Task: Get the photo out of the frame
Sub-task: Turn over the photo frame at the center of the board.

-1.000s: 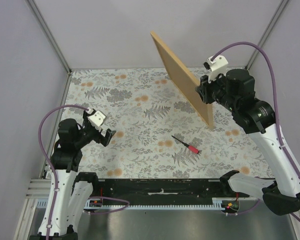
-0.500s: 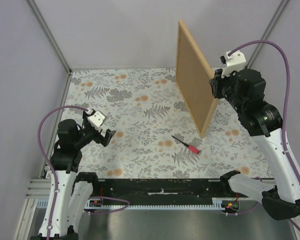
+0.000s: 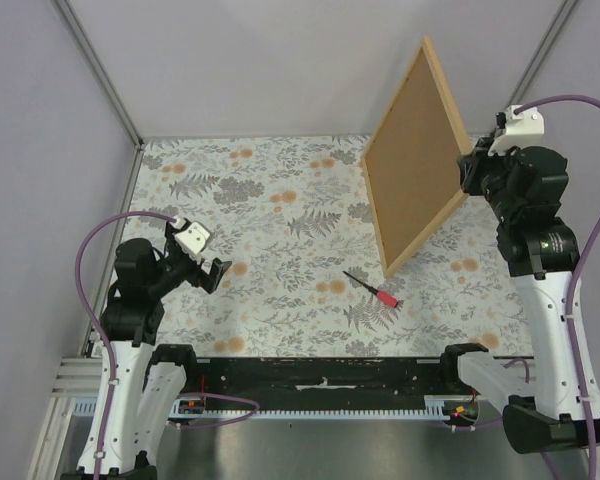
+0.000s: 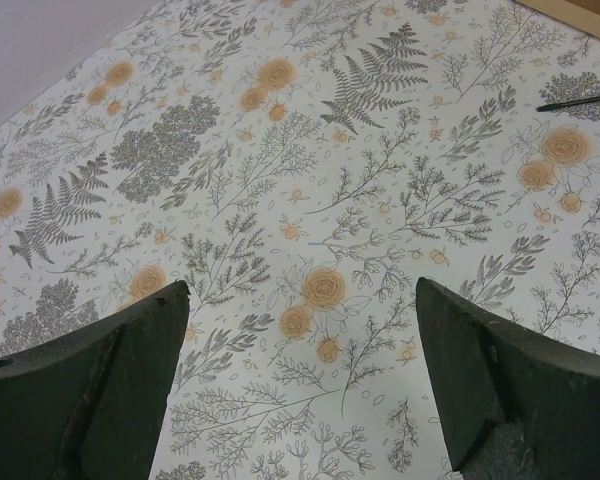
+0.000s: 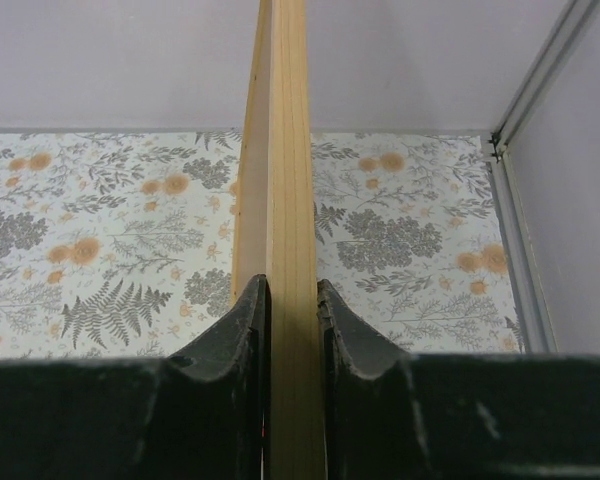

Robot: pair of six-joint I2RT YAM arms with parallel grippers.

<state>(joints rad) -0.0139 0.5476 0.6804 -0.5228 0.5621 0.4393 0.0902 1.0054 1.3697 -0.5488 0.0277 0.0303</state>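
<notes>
My right gripper [image 3: 467, 172] is shut on the right edge of the frame [image 3: 415, 160], holding it up in the air at the back right, its brown back board turned toward the top camera and its lower corner hanging above the table. In the right wrist view the frame's light wooden strip [image 5: 288, 180] runs edge-on between my two fingers [image 5: 242, 330]. The photo is hidden. My left gripper [image 3: 212, 270] hovers open over the patterned table at the left, nothing between its fingers [image 4: 130, 360].
A small screwdriver [image 3: 373, 290] with a red handle lies on the floral table cover [image 3: 270, 200], just below the frame's lower corner; its dark shaft [image 4: 580, 101] shows in the left wrist view. Grey walls and metal posts [image 3: 100, 75] close in the table.
The right arm has swung the frame to the right and turned it, so its brown back now faces the top camera. The left arm has not moved.
</notes>
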